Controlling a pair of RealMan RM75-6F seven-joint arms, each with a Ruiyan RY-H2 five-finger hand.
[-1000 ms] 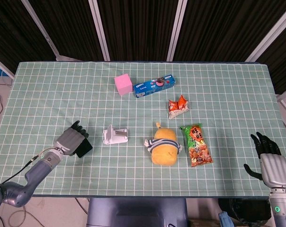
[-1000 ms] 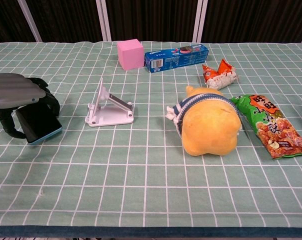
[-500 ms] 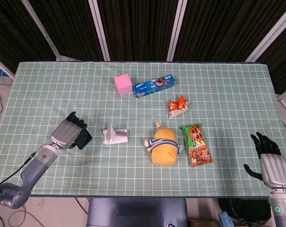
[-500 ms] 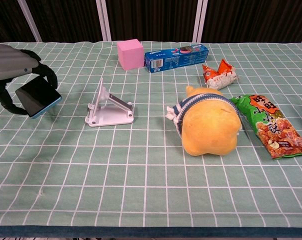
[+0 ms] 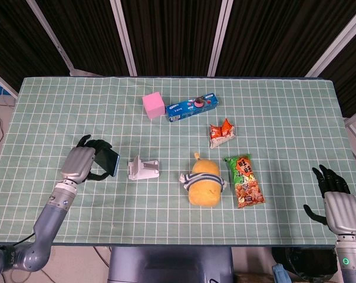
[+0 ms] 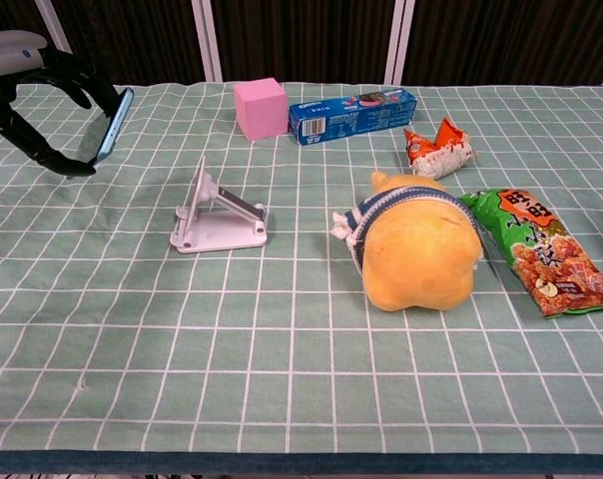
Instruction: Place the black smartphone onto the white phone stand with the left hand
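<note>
1. Smartphone [image 5: 110, 162]: the left hand [image 5: 79, 165] has it gripped between its fingers, lifted off the bench [image 5: 60, 106] and turned nearly on edge, just at 9 o'clock of the phone stand [image 5: 142, 168] in the head view.
2. Done, judging by this: the pick-up and lift. Left: carrying it across, tilting it to match the stand's sloped back, setting it down, then letting go.
3. The right hand [image 5: 337, 203] hovers over the bench's 4 o'clock corner, fingers apart, holding nothing.
4. Room: open cloth lies between phone and stand. The plush toy [image 5: 204, 183] sits at 3 o'clock of the stand, apart from it; the pink cube [image 5: 153, 106] and biscuit box [image 5: 193, 109] lie well off toward 12 o'clock.
5. The stand looks light, so a nudge could likely shift it.
</note>
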